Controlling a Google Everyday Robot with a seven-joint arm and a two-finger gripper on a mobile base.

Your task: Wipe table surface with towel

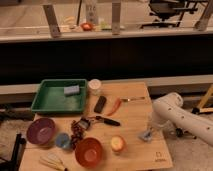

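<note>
My gripper [149, 130] hangs from the white arm [175, 112] and reaches down to the right part of the wooden table [135, 115]. Right under its tip a small grey-blue crumpled patch [145, 136] lies on the tabletop. I cannot tell whether this patch is the towel or part of the gripper. No other towel shows in the camera view.
A green tray [50, 102] holding a blue sponge [71, 90] sits at the back left. The table also carries a white cup [94, 86], a black bar [100, 104], a red pepper [115, 106], a black-handled tool [107, 120], a purple bowl [41, 131], an orange bowl [89, 152] and a yellow-orange fruit [117, 144].
</note>
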